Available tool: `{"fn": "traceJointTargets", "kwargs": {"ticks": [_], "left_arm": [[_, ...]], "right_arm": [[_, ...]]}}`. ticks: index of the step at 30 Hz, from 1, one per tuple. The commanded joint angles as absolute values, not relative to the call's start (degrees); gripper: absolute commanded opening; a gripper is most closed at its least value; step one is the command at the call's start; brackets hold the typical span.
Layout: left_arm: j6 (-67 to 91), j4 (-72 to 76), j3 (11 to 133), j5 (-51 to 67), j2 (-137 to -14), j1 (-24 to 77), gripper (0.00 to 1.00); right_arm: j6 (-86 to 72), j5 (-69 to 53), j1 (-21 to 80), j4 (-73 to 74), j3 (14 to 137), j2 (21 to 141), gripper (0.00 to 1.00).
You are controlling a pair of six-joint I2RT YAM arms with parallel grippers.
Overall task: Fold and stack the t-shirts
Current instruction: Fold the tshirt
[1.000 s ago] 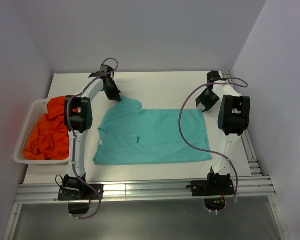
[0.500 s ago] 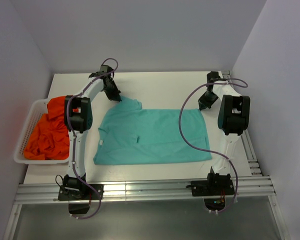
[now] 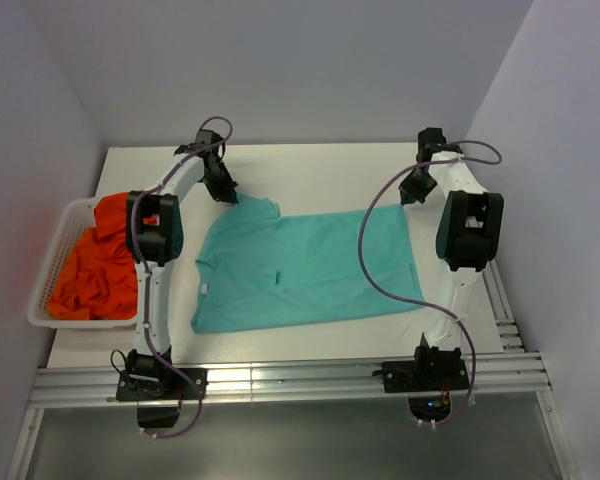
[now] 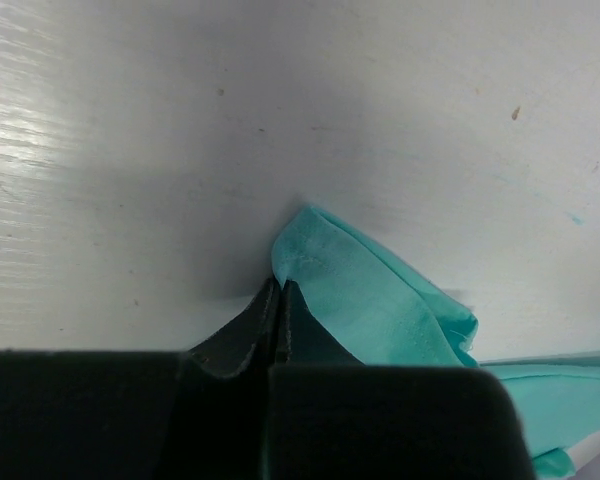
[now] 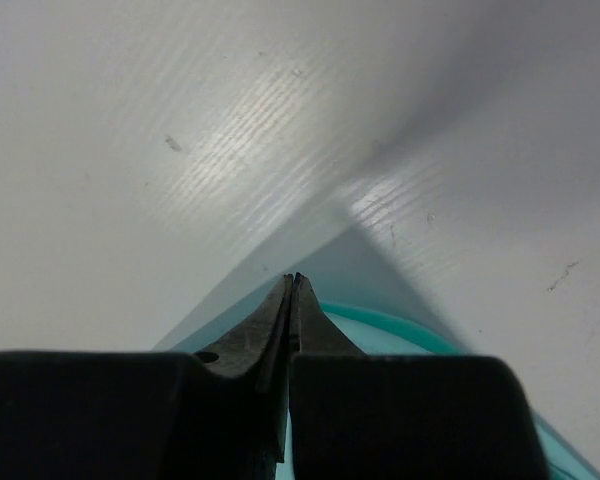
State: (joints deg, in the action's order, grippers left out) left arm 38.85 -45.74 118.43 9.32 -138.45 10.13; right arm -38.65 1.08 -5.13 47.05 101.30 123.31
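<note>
L hand grips teal shirt sleeve edge; R hand pinches far-rt corner; basket off left.

White slatted plastic basket at the left edge of a white, faintly scuffed table; aluminium rail frame along the table's near edge; plain pale walls enclosing three sides.

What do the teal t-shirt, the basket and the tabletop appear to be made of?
Teal t-shirt: thin soft fabric, matte; it creases and bunches. Basket: probably white plastic, given its slatted walls. Table: white painted or laminated board, faintly glossy, finely streaked.
</note>
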Motion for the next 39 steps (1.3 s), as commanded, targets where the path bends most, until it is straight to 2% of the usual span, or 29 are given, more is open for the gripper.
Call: {"fn": "traceJointTargets", "kwargs": {"ticks": [1, 9, 21, 39], "left_arm": [[39.4, -47.4, 119.5, 7.1, -134.5, 9.6, 0.0], [38.9, -46.9, 119.0, 5.9, -132.0, 9.3, 0.0], [37.8, -47.2, 117.3, 3.1, -125.3, 9.4, 0.0], [36.0, -40.0, 88.0, -1.8, -103.0, 13.2, 0.0]], "right_arm": [[-38.6, 2.8, -5.3, 48.5, 104.5, 118.6, 0.0], [-38.8, 2.0, -5.2, 51.4, 107.1, 117.0, 0.0], [-39.1, 1.4, -5.2, 50.5, 102.8, 114.1, 0.0], [-39.0, 1.2, -5.3, 46.8, 88.2, 102.7, 0.0]]}}
